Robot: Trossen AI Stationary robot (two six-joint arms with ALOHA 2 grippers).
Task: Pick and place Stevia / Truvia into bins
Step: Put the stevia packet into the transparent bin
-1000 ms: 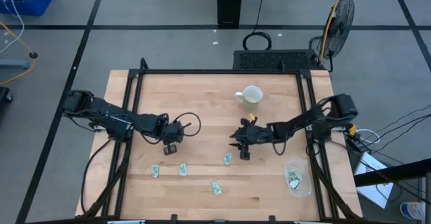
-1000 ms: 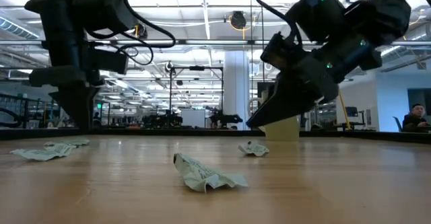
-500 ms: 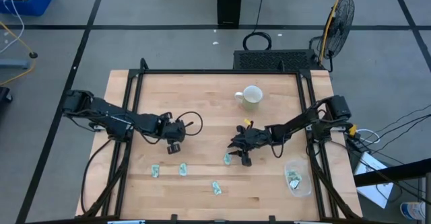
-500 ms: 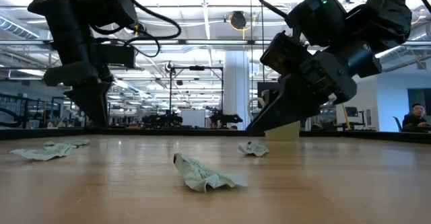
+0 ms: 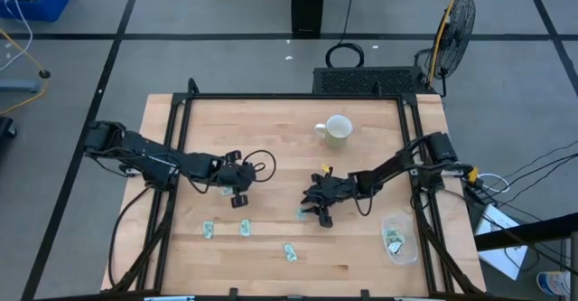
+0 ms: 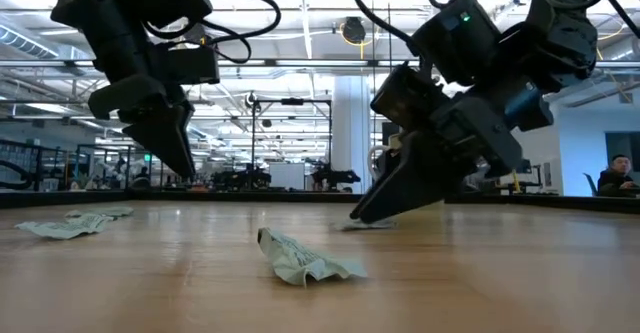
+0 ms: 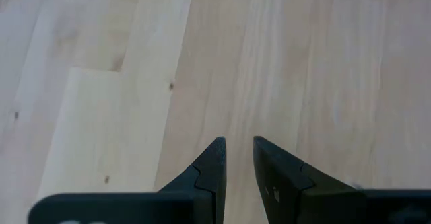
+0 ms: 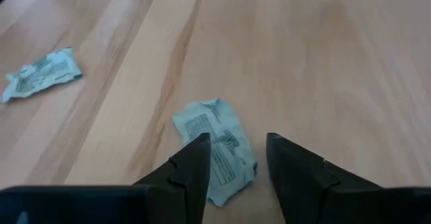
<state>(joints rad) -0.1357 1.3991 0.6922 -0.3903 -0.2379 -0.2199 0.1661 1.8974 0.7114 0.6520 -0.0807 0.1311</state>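
A pale green sachet (image 8: 214, 150) lies flat on the wood between the open fingers of my right gripper (image 8: 236, 140), which slants down low over the table's middle (image 5: 312, 215). Three more sachets lie nearer the front edge (image 5: 209, 230), (image 5: 245, 228), (image 5: 290, 252). The clear bin (image 5: 386, 221) stands at the near right with sachets inside. My left gripper (image 5: 242, 202) hovers left of centre over bare wood, its fingers (image 7: 240, 143) a narrow gap apart with nothing between them. My right gripper's fingers (image 8: 195, 153) stand on either side of the sachet's near end (image 8: 222, 173), slanting down from the table's right. The sachet lies flat on the table. I cannot tell whether the fingers touch it.
A white mug (image 5: 336, 130) stands at the far middle of the table. A crumpled sachet (image 6: 300, 258) lies closest to the low camera, and others (image 6: 65, 225) lie off to the left. Bare wood stretches between the two arms.
My right gripper has come down and toward the table's near left, onto the sachet that lay just in front of it. My left gripper has tipped further away from pointing straight down and shifted a little toward the table's right.
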